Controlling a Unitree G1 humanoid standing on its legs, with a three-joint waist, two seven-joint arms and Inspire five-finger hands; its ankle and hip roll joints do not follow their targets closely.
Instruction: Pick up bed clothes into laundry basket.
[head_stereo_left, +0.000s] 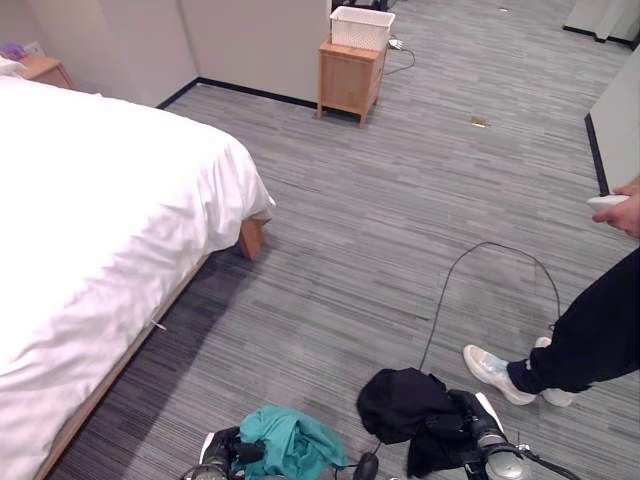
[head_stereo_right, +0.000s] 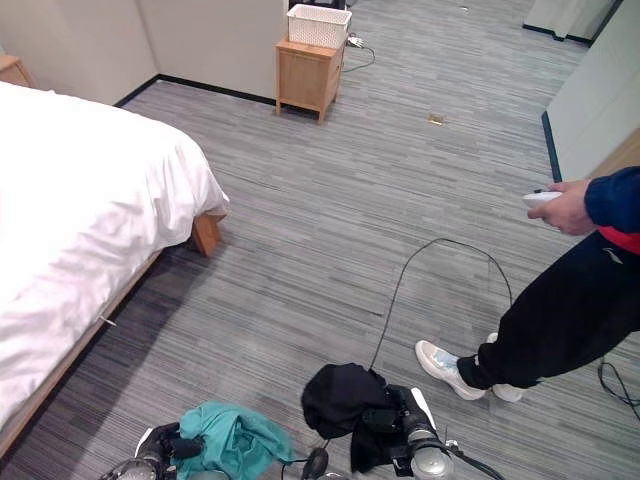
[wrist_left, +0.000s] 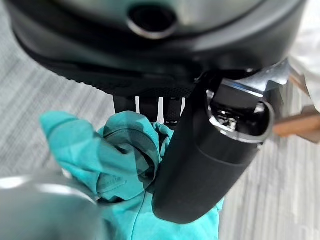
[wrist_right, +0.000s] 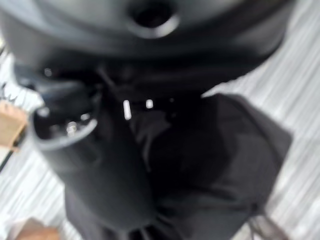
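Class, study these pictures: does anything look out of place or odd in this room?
Little does. The laundry basket sits far off on a wooden cabinet, not near the bed. The left hand grips a teal garment, the right hand a black garment. A person stands close by.

Head pair downward — wrists close-up

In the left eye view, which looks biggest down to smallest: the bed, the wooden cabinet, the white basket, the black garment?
As they look in that view:
1. bed, by far the largest
2. black garment, though it lies nearest the camera
3. wooden cabinet
4. white basket
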